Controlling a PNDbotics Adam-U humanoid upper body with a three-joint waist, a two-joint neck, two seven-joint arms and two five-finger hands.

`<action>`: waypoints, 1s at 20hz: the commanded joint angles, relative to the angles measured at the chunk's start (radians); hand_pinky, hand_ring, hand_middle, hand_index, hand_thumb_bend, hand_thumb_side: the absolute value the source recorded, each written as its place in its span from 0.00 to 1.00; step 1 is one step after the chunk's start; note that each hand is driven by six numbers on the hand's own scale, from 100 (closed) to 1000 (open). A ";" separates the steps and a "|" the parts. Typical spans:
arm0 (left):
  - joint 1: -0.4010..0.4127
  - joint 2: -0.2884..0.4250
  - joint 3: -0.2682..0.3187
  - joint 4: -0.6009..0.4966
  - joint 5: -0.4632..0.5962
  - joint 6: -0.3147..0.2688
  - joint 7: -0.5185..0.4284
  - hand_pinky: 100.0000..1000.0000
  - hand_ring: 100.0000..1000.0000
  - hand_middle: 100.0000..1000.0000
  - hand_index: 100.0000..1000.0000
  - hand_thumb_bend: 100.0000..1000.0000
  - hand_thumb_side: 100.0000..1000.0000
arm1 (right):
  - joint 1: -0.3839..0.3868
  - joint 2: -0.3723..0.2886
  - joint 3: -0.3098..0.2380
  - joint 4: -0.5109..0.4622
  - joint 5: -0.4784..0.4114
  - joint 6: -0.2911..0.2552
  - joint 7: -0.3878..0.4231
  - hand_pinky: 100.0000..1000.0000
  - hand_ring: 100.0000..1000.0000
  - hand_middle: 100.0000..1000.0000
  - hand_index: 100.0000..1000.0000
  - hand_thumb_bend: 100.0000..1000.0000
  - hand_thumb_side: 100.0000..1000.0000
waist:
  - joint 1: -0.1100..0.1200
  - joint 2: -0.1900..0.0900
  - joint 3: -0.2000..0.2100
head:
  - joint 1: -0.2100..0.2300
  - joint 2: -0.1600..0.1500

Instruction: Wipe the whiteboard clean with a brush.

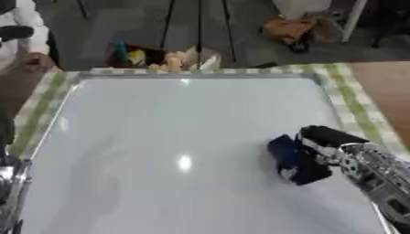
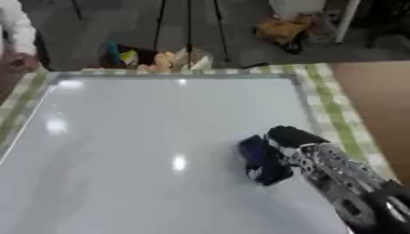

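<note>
A large whiteboard (image 1: 176, 137) with a metal frame lies flat before me, its surface glossy with light glare and no marks that I can make out. My right hand (image 1: 324, 141) comes in from the lower right and is shut on a dark blue brush (image 1: 290, 157), which presses on the board's right half. In the right eye view the same brush (image 2: 258, 160) sits just left of the hand (image 2: 300, 139). At the lower left edge a bit of silver arm (image 1: 9, 192) shows; the left hand itself is partly in view above it.
The board rests on a green-checked cloth (image 1: 352, 100). Beyond its far edge stand a box of colourful items (image 1: 164, 57), tripod legs (image 1: 196, 23) and an orange object (image 1: 288, 29) on the floor. A person's hand (image 1: 36, 59) rests by the far left corner.
</note>
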 commanded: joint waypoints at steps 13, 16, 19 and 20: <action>-0.008 0.010 -0.002 -0.017 0.000 0.002 -0.008 0.63 0.78 0.76 0.71 0.02 1.00 | 0.006 -0.040 -0.063 0.085 0.044 0.046 -0.050 0.35 0.56 0.22 0.25 0.00 0.41 | 0.003 -0.019 -0.010 | 0.006 -0.013; -0.008 0.010 -0.002 -0.017 0.000 0.002 -0.007 0.63 0.78 0.76 0.71 0.02 1.00 | 0.004 -0.043 -0.073 0.090 0.041 0.055 -0.059 0.35 0.56 0.22 0.25 0.00 0.41 | 0.004 -0.019 -0.010 | 0.008 -0.013; -0.007 0.010 -0.002 -0.017 0.000 0.002 -0.008 0.63 0.78 0.76 0.71 0.02 1.00 | -0.005 -0.045 -0.082 0.093 0.037 0.064 -0.065 0.35 0.56 0.22 0.25 0.00 0.41 | 0.003 -0.019 -0.011 | 0.008 -0.011; -0.007 0.010 -0.002 -0.017 0.000 0.002 -0.008 0.63 0.78 0.76 0.71 0.02 1.00 | -0.007 -0.047 -0.084 0.093 0.038 0.067 -0.069 0.35 0.56 0.22 0.25 0.00 0.42 | 0.003 -0.019 -0.011 | 0.009 -0.011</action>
